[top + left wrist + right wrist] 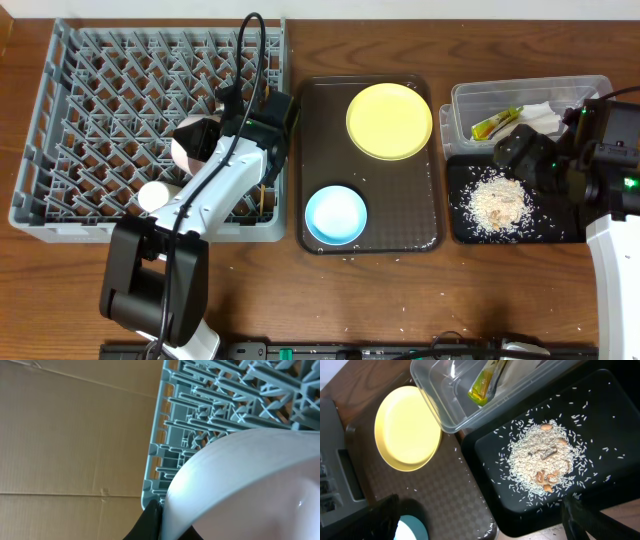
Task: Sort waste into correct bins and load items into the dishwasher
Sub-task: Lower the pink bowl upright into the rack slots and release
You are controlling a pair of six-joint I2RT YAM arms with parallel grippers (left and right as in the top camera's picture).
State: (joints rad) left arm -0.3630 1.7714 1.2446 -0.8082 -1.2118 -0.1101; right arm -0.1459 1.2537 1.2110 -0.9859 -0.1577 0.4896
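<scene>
My left gripper (213, 137) is shut on the rim of the white bowl (193, 140) and holds it tilted over the grey dish rack (90, 120). In the left wrist view the bowl (250, 485) fills the lower right, with the rack (220, 395) behind it. A small white cup (155, 194) lies in the rack's front. The yellow plate (389, 120) and light-blue bowl (335, 215) sit on the brown tray (400, 210). My right gripper (485, 525) is open and empty above the black tray (465, 225), which holds a rice pile (497, 199). The clear tub (470, 100) holds the wrapper (495, 123) and napkin (540, 115).
The brown serving tray lies between the rack and the bins. Loose rice grains are scattered on it and on the wooden table (400, 300) along the front edge. Something thin and brown (262, 197) lies in the rack's front right corner, partly hidden by my left arm.
</scene>
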